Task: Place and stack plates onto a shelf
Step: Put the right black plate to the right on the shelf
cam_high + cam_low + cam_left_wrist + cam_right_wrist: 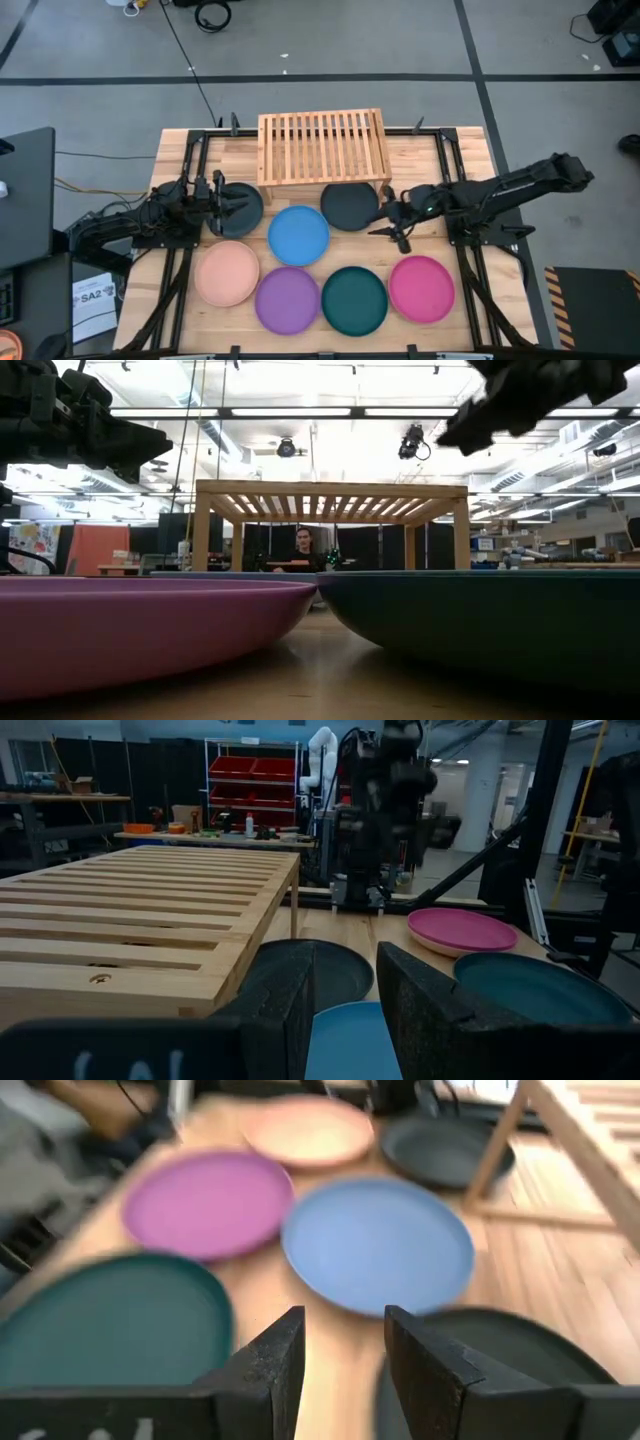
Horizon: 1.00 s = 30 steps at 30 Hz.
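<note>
Seven plates lie flat on the worktop (pixel 470 160) before the empty shelf (pixel 323 146). Left hand (pixel 232 203) and right hand (pixel 385 212) hover open, each beside a charcoal plate (pixel 349 205). They look light, stiff, smooth; pinch the rim.

Left arm (pixel 130 222), left of frame in high view: black, jointed links, matte casings, thin dark cables along base. Right arm (pixel 510 190), right of frame: same black build, longer boxy link toward upper right. Left tool (pixel 340 1010), bottom of left wrist view: two dark blocky fingers, grainy matte texture, angular faceted tips, faint pale marking on housing. Right tool (pixel 340 1365): identical dark fingers, same faint marking at lower left.
</note>
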Available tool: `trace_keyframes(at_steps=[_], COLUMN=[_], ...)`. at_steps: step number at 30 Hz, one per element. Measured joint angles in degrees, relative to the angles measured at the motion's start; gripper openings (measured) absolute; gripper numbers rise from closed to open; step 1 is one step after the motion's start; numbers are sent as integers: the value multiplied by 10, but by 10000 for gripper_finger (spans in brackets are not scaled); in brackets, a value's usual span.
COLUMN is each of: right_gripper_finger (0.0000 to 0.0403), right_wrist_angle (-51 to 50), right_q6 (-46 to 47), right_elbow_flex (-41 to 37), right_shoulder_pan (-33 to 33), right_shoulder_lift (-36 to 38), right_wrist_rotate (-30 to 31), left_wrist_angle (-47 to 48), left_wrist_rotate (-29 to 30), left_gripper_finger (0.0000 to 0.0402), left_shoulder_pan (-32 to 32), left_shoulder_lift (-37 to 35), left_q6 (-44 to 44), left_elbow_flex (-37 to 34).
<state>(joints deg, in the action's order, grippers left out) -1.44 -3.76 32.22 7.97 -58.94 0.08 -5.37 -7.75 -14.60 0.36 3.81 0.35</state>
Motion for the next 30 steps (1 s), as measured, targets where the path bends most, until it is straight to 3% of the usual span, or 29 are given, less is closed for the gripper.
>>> trace_keyframes(at_steps=[5, 14, 19, 30], right_gripper_finger=[144, 144, 144, 142], right_wrist_angle=[0, 1, 1, 1], right_q6=[-34, -39, -40, -40], right_elbow_flex=[0, 0, 0, 0], right_shoulder_pan=[-2, -13, -22, -38], right_shoulder_lift=[-67, -165, -206, -275], right_wrist_rotate=[34, 43, 68, 64], left_wrist_angle=[0, 0, 0, 0], left_wrist_rotate=[0, 0, 0, 0], left_gripper_finger=[117, 117, 117, 117], left_shoulder_pan=[0, 0, 0, 0], left_shoulder_lift=[0, 0, 0, 0], left_q6=[0, 0, -1, 0], left_elbow_flex=[0, 0, 0, 0])
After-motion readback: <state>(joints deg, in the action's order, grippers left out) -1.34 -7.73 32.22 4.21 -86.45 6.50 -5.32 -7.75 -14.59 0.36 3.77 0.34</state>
